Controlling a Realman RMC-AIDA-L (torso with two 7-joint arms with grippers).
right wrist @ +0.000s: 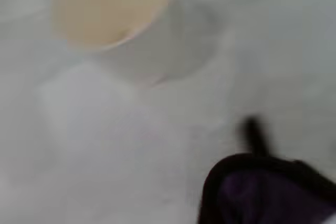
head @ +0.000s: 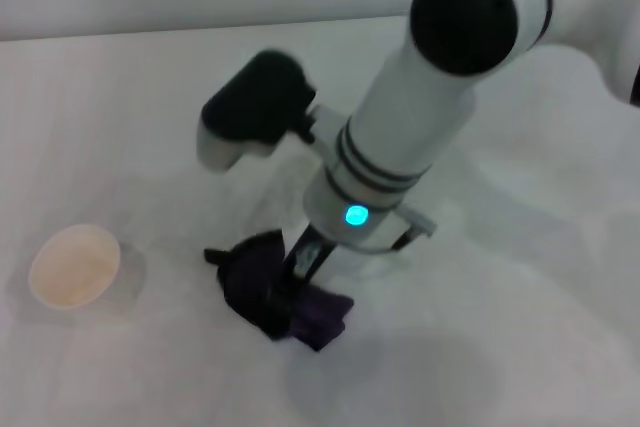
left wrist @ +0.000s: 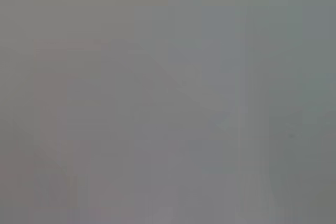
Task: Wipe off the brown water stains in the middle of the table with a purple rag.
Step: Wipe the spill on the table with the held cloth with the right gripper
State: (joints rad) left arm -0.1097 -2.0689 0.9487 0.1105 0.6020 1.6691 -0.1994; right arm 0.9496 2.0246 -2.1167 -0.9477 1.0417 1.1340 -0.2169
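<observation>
The purple rag (head: pixel 268 287) lies bunched on the white table (head: pixel 520 327) near the front middle, with its black trim showing. My right arm comes in from the upper right. My right gripper (head: pixel 297 277) points down into the rag and is shut on it, pressing it on the table. The right wrist view shows the rag (right wrist: pixel 268 195) with its black strap tail (right wrist: pixel 254 132) sticking out. The brown water stains do not show in any view; the spot under the rag is hidden. The left gripper is out of view, and the left wrist view is plain grey.
A white paper cup (head: pixel 75 265) with a tan inside stands at the left of the table, apart from the rag. It also shows in the right wrist view (right wrist: pixel 110 6). The table's far edge (head: pixel 200 29) runs along the back.
</observation>
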